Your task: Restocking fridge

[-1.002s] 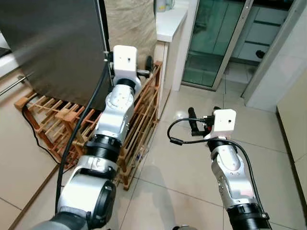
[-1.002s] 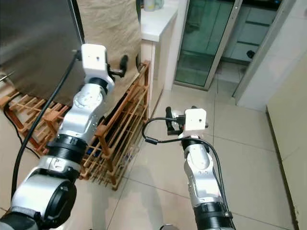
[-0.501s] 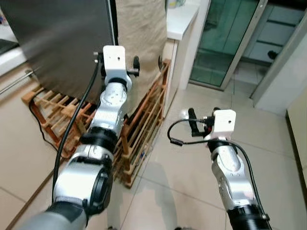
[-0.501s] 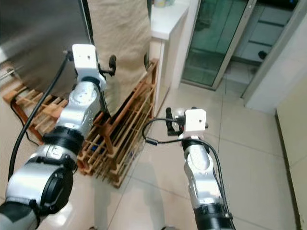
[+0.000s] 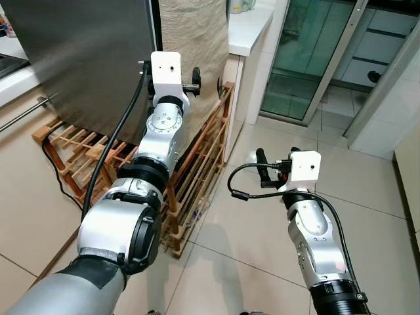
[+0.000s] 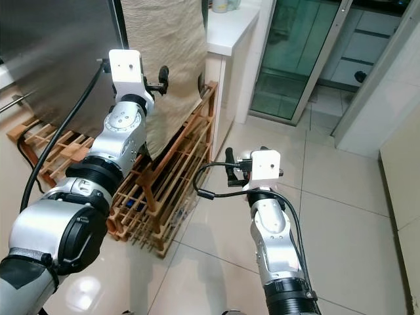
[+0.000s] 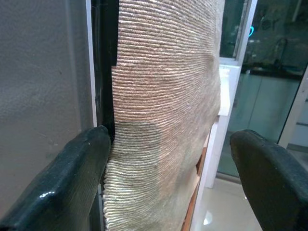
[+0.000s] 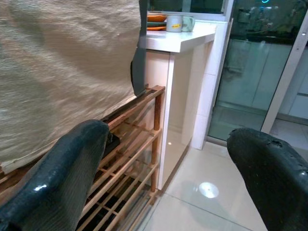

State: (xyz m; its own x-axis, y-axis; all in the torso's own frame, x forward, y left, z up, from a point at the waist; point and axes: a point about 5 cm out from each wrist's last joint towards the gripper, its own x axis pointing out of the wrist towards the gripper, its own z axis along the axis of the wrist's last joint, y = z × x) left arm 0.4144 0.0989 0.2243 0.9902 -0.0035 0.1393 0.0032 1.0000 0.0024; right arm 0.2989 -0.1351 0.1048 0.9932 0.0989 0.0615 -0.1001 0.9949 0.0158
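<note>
left gripper (image 7: 168,163) spread wide, one finger at the dark door edge of the tall grey steel fridge (image 5: 79,59), against the beige woven cloth (image 5: 193,39) hanging on its side | right gripper (image 8: 168,178) spread wide, holding nothing, above the tiled floor (image 5: 262,230) beside the slatted wooden rack (image 5: 197,170) | no writing legible

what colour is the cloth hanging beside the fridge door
Beige, with a fine ribbed weave; the cloth shows best in the left wrist view.
</note>
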